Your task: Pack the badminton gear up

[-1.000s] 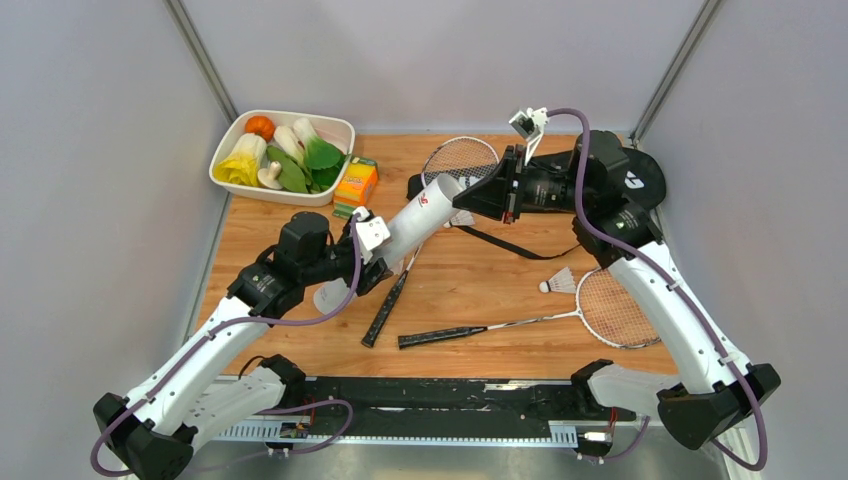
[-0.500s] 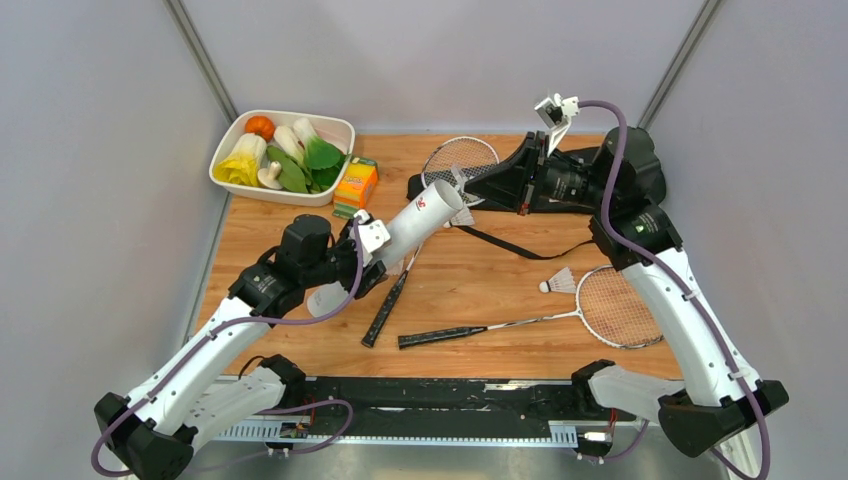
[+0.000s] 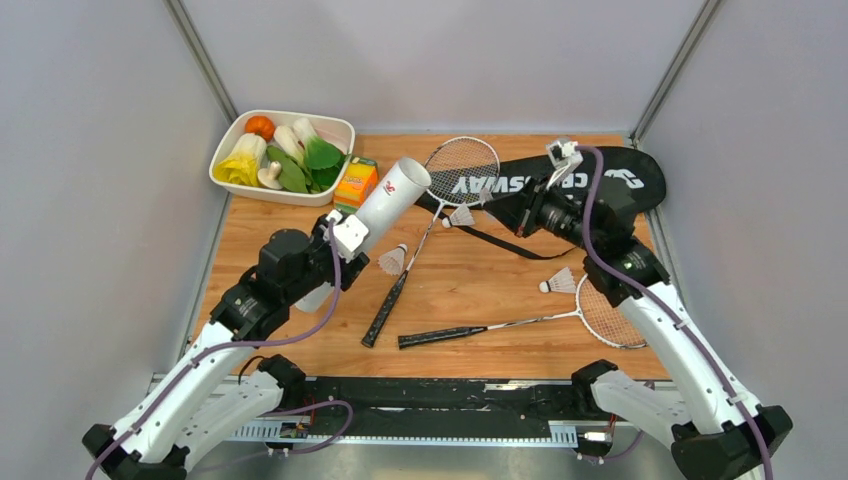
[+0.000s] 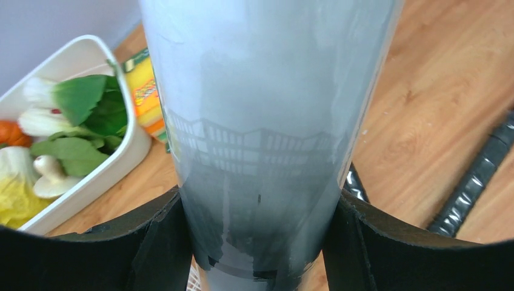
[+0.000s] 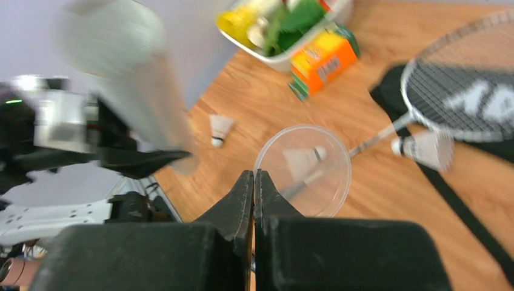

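Starting with the biggest piece, where did everything lie?

Measured from the long white tube, the black CROSSWAY bag lay beyond its mouth, off to the right along the far edge of the table. One racket had its head resting on the bag's nearer end, and its shaft ran back toward me just right of the tube. The other racket lay well to the tube's right, its handle pointing back toward the tube's lower end.

And the tube itself?

My left gripper was clamped round its lower part, one finger on each side. Its long axis slanted away from me, with the open mouth high and facing far-right. I couldn't tell whether its foot touched the table.

Your right hand?

My right gripper hung near that mouth, on its right and apart from it, the forearm reaching in over the bag. The jaws were pressed together, pinching the rim of a clear lid, as I judged it.

The shuttlecocks?

Four lay loose. One shuttlecock sat just right of the tube's middle, another between the mouth and my right gripper, a third well to the right, and a fourth under my left arm. My left arm was nearest the first, but with both hands full I reckoned that shuttlecock had to wait.
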`<state>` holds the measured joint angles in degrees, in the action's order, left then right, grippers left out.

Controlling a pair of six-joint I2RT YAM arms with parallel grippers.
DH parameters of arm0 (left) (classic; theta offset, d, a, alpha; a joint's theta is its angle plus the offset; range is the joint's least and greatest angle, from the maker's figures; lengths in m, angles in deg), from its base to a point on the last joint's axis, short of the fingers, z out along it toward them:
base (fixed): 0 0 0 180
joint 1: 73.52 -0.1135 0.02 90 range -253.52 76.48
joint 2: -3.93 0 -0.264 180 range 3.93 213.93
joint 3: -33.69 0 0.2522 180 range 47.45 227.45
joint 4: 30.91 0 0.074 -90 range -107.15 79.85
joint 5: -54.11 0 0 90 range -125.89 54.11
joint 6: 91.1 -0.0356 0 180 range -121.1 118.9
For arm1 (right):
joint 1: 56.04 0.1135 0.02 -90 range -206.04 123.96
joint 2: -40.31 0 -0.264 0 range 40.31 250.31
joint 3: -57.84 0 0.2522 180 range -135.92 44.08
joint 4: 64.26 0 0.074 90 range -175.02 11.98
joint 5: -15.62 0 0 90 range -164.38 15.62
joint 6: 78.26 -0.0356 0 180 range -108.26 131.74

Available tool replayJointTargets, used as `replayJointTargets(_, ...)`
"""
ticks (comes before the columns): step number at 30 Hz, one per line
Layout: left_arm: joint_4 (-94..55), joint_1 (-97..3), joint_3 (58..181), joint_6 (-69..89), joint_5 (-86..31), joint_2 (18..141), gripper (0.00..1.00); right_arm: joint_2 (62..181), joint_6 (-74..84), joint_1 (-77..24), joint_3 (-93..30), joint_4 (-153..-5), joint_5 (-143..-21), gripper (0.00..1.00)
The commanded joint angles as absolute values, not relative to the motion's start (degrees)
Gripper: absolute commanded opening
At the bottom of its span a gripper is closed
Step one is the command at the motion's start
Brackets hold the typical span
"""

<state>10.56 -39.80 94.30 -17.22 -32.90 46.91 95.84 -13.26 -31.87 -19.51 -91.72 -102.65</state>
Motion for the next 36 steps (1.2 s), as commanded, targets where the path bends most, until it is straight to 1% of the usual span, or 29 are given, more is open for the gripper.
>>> replayJointTargets(1,0.1,-39.9,89.7,-13.2,-41.4,40.9,0.54,96.3,-18.4,-32.1,-8.9,-92.3,-91.9,0.00)
replayJointTargets(3,-2.3,-39.9,88.6,-12.0,-42.5,38.7,0.54,97.5,-19.9,-31.6,-4.5,-91.2,-89.9,0.00)
replayJointTargets(7,-2.0,-39.9,88.8,-11.3,-44.0,36.6,0.55,101.3,-20.6,-28.0,2.2,-87.1,-83.4,0.00)
replayJointTargets(10,-0.3,-39.9,89.9,-10.7,-44.1,36.2,0.55,105.7,-20.4,-24.5,3.7,-85.9,-78.2,0.00)
replayJointTargets(14,3.8,-39.9,91.9,-8.6,-41.1,36.2,0.56,110.9,-21.2,-21.1,4.8,-84.2,-71.1,0.01)
replayJointTargets(16,4.7,-39.9,91.8,-7.5,-39.3,35.8,0.56,112.6,-21.6,-20.3,5.3,-82.9,-69.9,0.06)
replayJointTargets(21,3.5,-39.9,88.2,-6.2,-37.0,32.5,0.56,115.7,-22.5,-19.7,5.1,-82.8,-69.4,0.26)
replayJointTargets(24,2.3,-39.9,86.0,-5.7,-37.1,30.9,0.57,114.8,-21.8,-19.8,3.4,-85.9,-67.2,0.35)
replayJointTargets(28,2.2,-39.9,85.3,-5.1,-36.6,30.8,0.57,110.2,-19.9,-22.2,-0.1,-93.4,-63.5,0.43)
replayJointTargets(31,2.4,-39.9,84.8,-5.0,-36.3,30.9,0.57,106.2,-18.5,-27.0,-0.8,-96.7,-63.4,0.47)
replayJointTargets(36,2.2,-39.9,84.5,-5.0,-35.0,31.0,0.57,99.7,-16.1,-36.0,1.8,-99.1,-62.6,0.53)
